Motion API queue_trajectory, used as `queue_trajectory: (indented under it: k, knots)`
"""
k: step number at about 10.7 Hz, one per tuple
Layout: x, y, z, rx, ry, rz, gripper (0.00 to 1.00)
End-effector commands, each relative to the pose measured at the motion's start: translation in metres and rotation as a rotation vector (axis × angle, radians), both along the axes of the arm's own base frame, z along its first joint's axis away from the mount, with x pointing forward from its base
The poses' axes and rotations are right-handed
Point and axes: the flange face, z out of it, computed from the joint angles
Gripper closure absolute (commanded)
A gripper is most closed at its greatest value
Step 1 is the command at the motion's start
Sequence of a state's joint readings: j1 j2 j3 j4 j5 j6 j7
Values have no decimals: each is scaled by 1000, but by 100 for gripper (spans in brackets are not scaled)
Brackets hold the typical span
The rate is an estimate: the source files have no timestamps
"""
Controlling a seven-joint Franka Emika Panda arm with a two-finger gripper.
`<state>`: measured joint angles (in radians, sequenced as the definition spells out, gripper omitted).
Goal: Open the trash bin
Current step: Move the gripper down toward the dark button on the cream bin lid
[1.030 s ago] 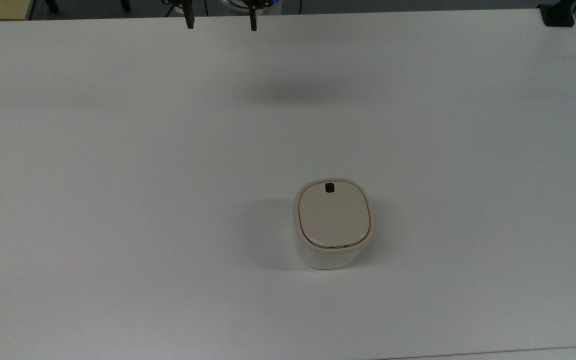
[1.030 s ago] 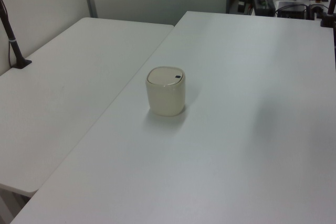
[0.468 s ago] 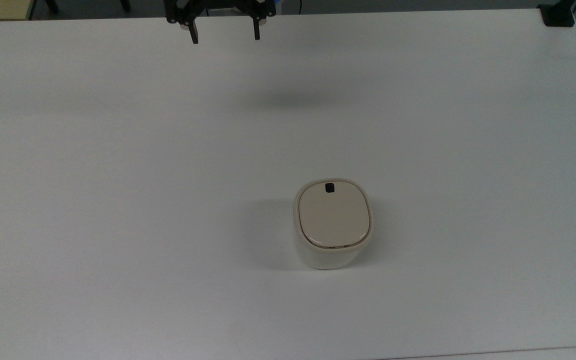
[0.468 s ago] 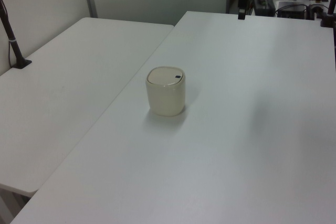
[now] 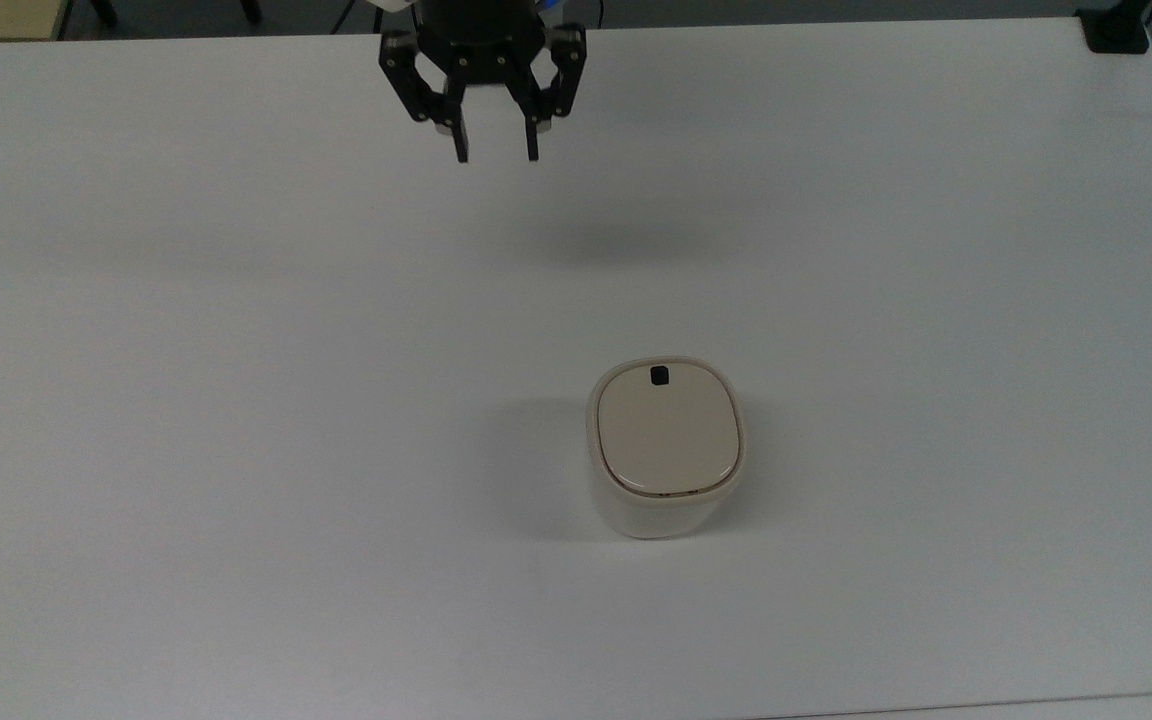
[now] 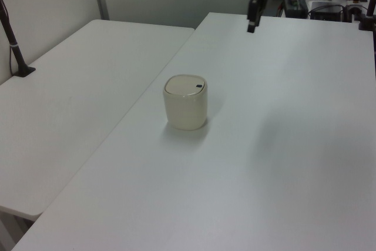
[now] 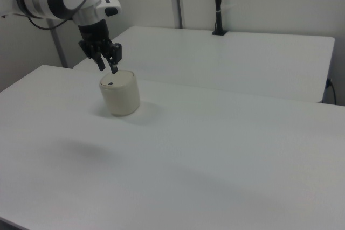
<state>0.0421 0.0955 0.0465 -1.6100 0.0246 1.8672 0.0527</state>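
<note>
The trash bin (image 5: 666,445) is a small cream-white tub with a flat beige lid, shut, standing on the white table (image 5: 236,400). A tiny black button (image 5: 658,376) sits at the lid's far rim in the top view. My gripper (image 5: 496,155) hangs in the air over the table's far edge, well short of the bin and to the top view's left of it. It is open with nothing between its fingers. In the left view the gripper (image 6: 251,24) is far behind the bin (image 6: 185,103). In the right view the gripper (image 7: 108,69) appears just above the bin (image 7: 119,94).
A black clamp (image 5: 1116,30) is fixed at the table's far right corner in the top view. A second white table (image 6: 76,92) adjoins on the left view's left, with a black post (image 6: 14,45) clamped to it. Desk equipment (image 6: 326,1) stands beyond the far edge.
The gripper has moved from the table's far edge out over the table toward the bin. The gap between its fingers looks narrower. The bin has not moved and its lid is still shut.
</note>
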Motion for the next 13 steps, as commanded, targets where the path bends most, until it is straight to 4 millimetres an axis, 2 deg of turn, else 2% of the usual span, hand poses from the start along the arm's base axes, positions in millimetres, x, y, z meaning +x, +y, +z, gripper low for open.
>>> queue_trajectory:
  k: [1, 2, 3, 6, 7, 9, 11, 13]
  knots:
    - [27, 41, -23, 58, -96, -128, 93]
    - [32, 55, -30, 67, -141, -165, 97]
    - [36, 58, -39, 85, -163, -222, 100]
    - [44, 84, -67, 141, -220, -274, 100]
    - [44, 86, -78, 139, -223, -274, 100]
    - [46, 101, -98, 151, -220, -282, 100]
    - [54, 105, -115, 157, -241, -327, 100]
    - [60, 106, -121, 181, -275, -366, 100]
